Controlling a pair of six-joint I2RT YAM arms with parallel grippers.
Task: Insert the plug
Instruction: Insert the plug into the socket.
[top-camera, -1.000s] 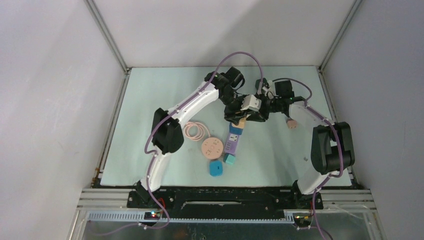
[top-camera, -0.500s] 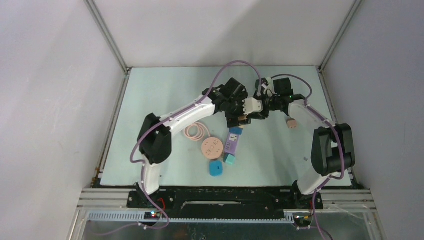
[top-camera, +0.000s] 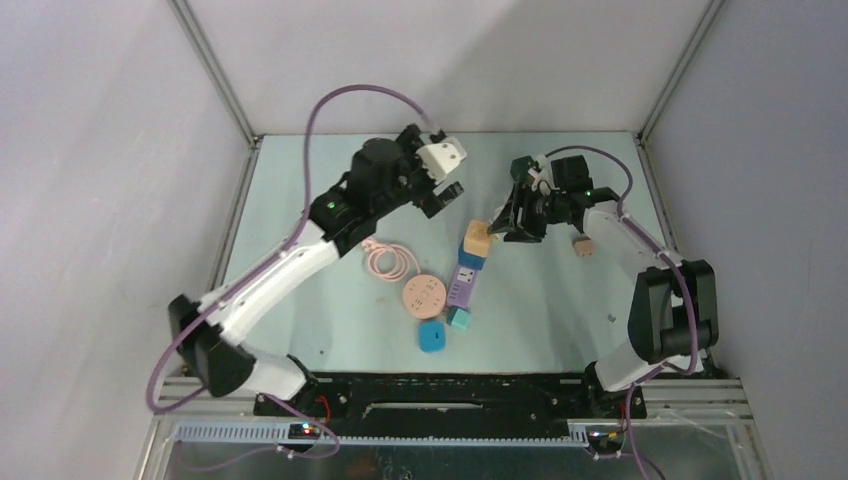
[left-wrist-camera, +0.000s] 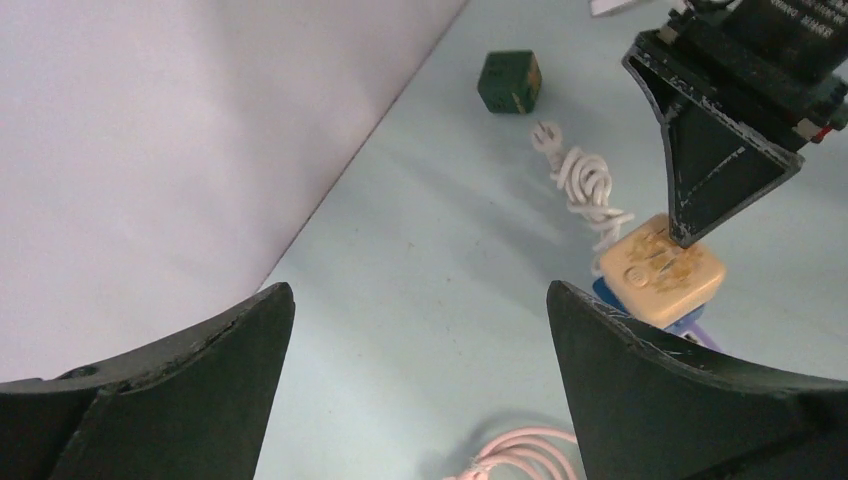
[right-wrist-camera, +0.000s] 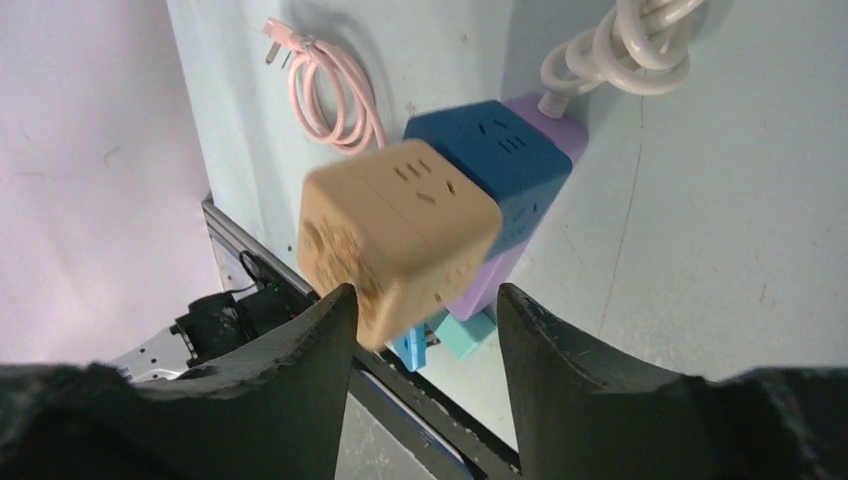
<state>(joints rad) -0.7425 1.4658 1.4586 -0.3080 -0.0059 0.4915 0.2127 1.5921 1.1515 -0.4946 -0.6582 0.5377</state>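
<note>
starting at the left: got the left pincer (top-camera: 447, 190) hanging high over the far side of the worktop (top-camera: 560, 300), spread as wide as can be and pinching nothing. probably parked up there to stay out of the way and to give its camera a look down at the job. well apart from the plug, off to the left of it.

moving along: pink cable coil (top-camera: 388, 262) and a round pink socket (top-camera: 423, 295) lying flat near the middle, not part of this step by the look of it.

then the main bit: beige cube plug (top-camera: 477, 240) sitting on top of a blue cube (top-camera: 470, 262), at the far end of the purple strip (top-camera: 462, 290). presumably stacked that way for plugging one into the next. looks a touch skewed against the blue one in the right wrist view, so maybe not pushed fully home, hard to say.

over on the right: right pincer (top-camera: 502, 222) down just right of the plug, about half spread, one fingertip (left-wrist-camera: 690, 225) touching the far edge of the plug's top face. can't tell if pinching it or only pressing on it. guessing held there to steady or seat the plug. seen from its own camera, plug right at the tips, one corner poking into the gap.
</note>
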